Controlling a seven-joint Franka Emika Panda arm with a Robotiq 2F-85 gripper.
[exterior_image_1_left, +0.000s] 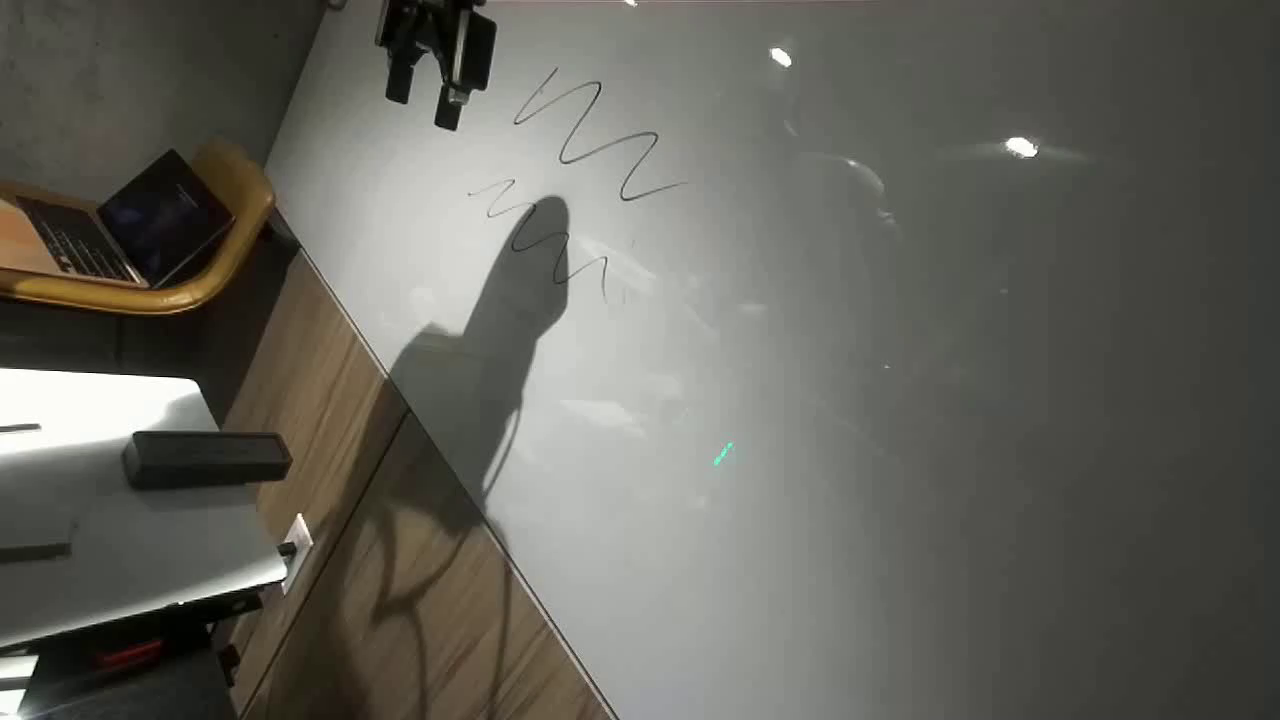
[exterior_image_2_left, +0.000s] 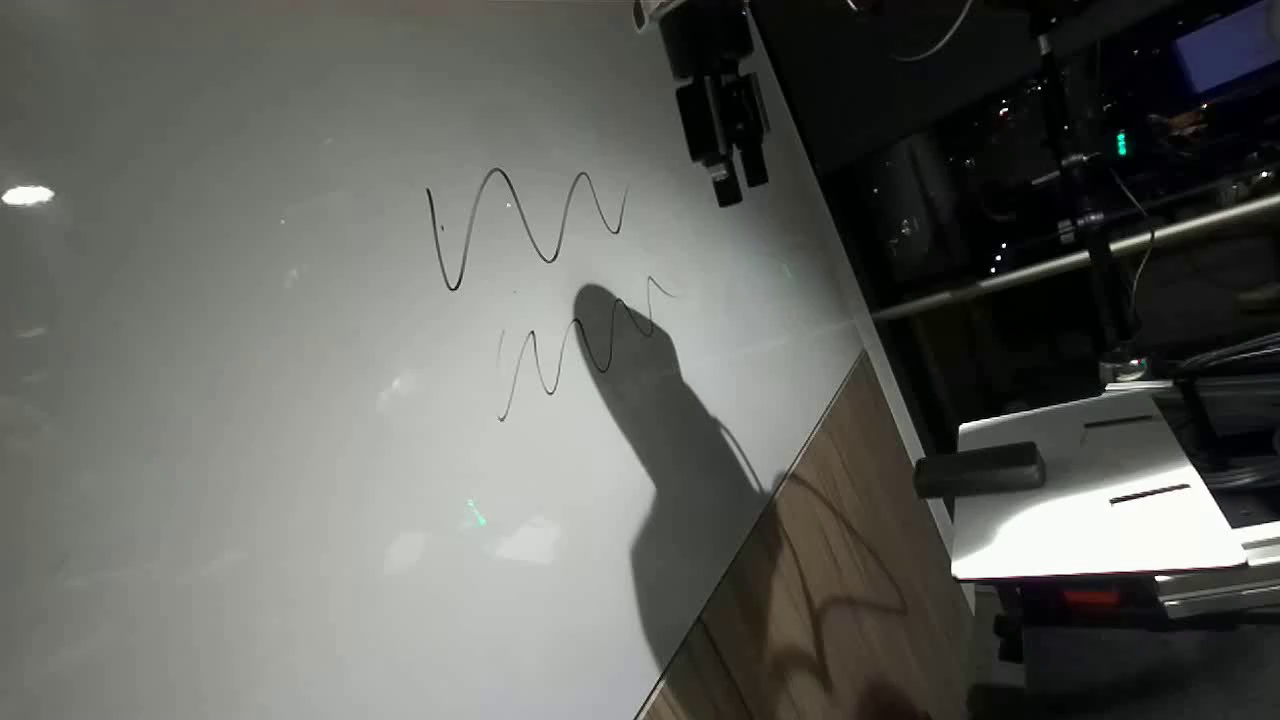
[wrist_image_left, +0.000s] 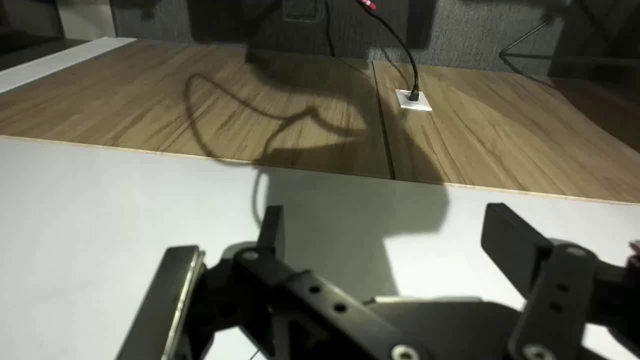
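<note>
Wrist view: black two-fingered gripper (wrist_image_left: 384, 217) spread wide, nothing in its grasp

So yeah, its fingers are well apart, and you can see the gap in both exterior views too. What it's nearest to is the drawing on the big glossy white board (exterior_image_1_left: 850, 560). Two thin black marks there, both near the gripper in both exterior views: a bolder, bigger black zigzag line (exterior_image_1_left: 605, 147) and, just lower, a fainter, smaller black wavy line (exterior_image_1_left: 540, 241) that runs partly under a dark grey arm-shaped shadow (exterior_image_1_left: 510, 300). The fingertips don't overlap either one. Can't tell how far off the board they are, tbh.

Around that, a brown wood-grain panel (wrist_image_left: 500, 140) borders the board along one edge. It has a white square outlet plate (wrist_image_left: 419, 105) with a black cable (wrist_image_left: 411, 59) plugged in. In an exterior view you also get a laptop with a raised dark screen (exterior_image_1_left: 165, 215) sitting on a mustard-yellow chair (exterior_image_1_left: 180, 297).
</note>
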